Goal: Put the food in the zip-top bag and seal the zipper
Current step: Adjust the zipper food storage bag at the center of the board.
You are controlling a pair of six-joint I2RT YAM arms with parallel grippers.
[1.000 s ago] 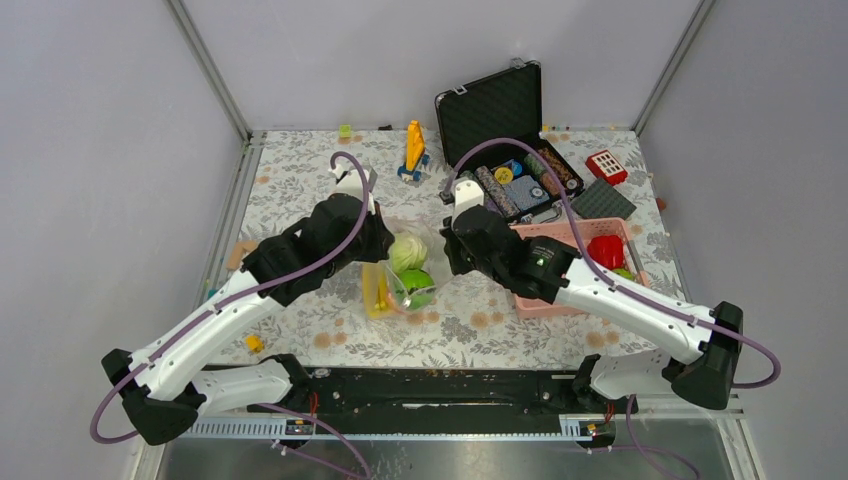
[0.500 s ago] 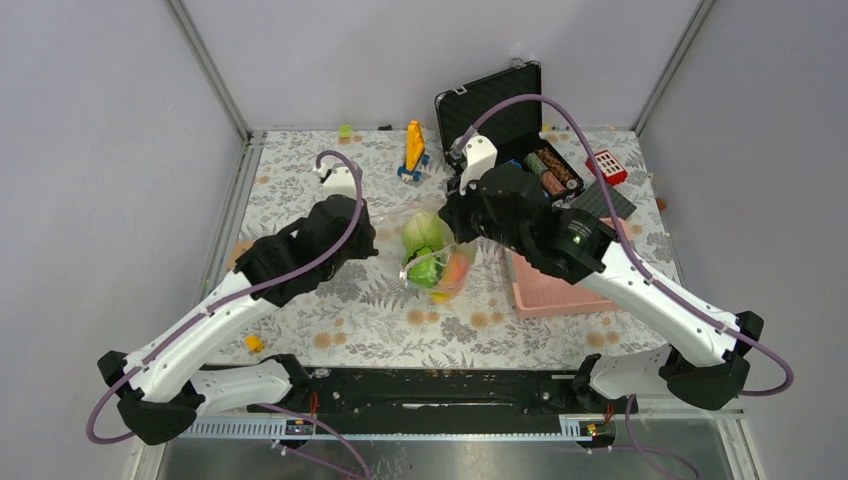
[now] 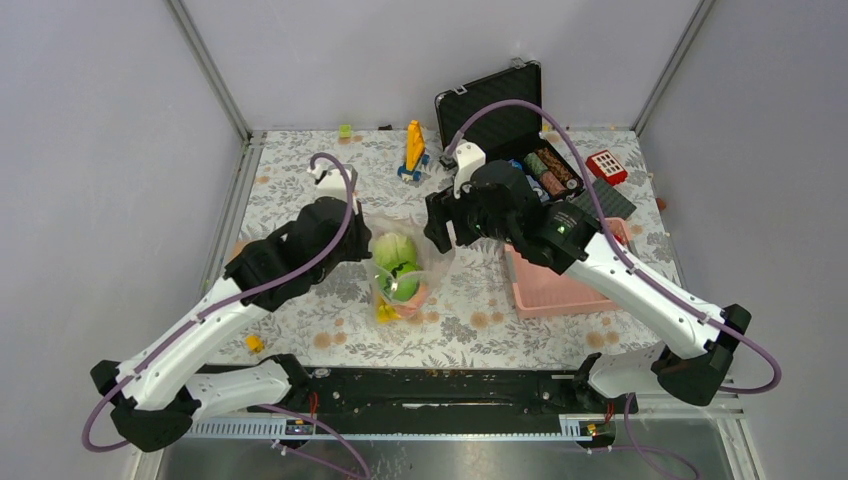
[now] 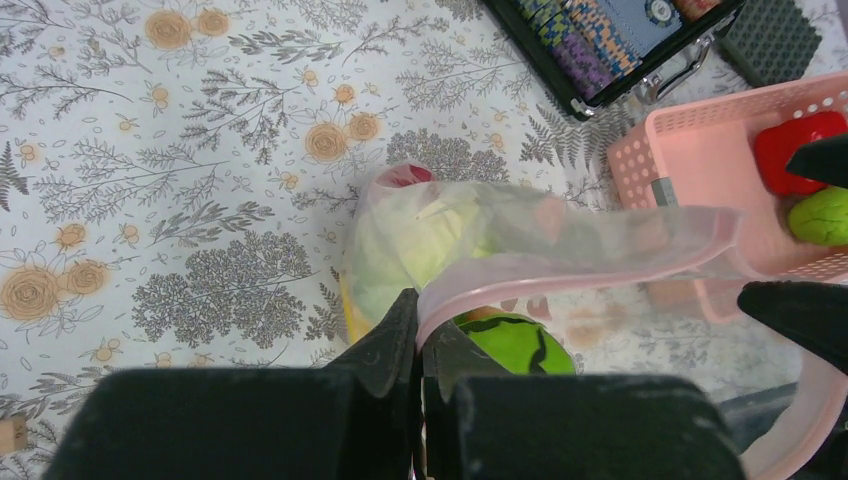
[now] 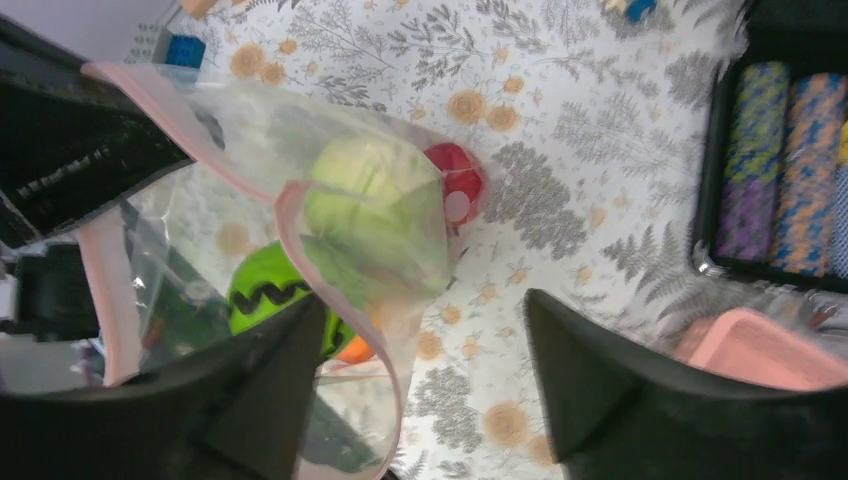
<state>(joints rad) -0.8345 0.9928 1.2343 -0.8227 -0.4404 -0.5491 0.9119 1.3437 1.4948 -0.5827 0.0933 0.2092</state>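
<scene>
The zip-top bag [image 3: 400, 275] hangs over the table's middle with food inside: a pale-green piece [image 5: 375, 215], a red one [image 5: 455, 175] and a bright green one with black marks [image 4: 510, 345]. A yellow piece [image 3: 384, 312] sits at its bottom. My left gripper [image 4: 420, 322] is shut on the zipper [image 4: 560, 262] at the mouth's left end. My right gripper [image 5: 425, 360] is open beside the bag. The loose pink strip droops between its fingers [image 5: 290, 350], touching neither. A red piece [image 4: 800, 150] and a green piece [image 4: 820, 215] lie in the pink basket [image 4: 690, 140].
An open black case [image 3: 520, 150] with poker chips stands at the back right, behind the pink basket [image 3: 560, 290]. A yellow toy [image 3: 414, 148], a red block [image 3: 607, 166] and a grey plate [image 3: 605, 200] lie along the back. A small yellow block [image 3: 254, 343] sits near the front left.
My right gripper has opened and let go of the bag's mouth. The bag has swung back left and hangs lower from the left gripper alone.
</scene>
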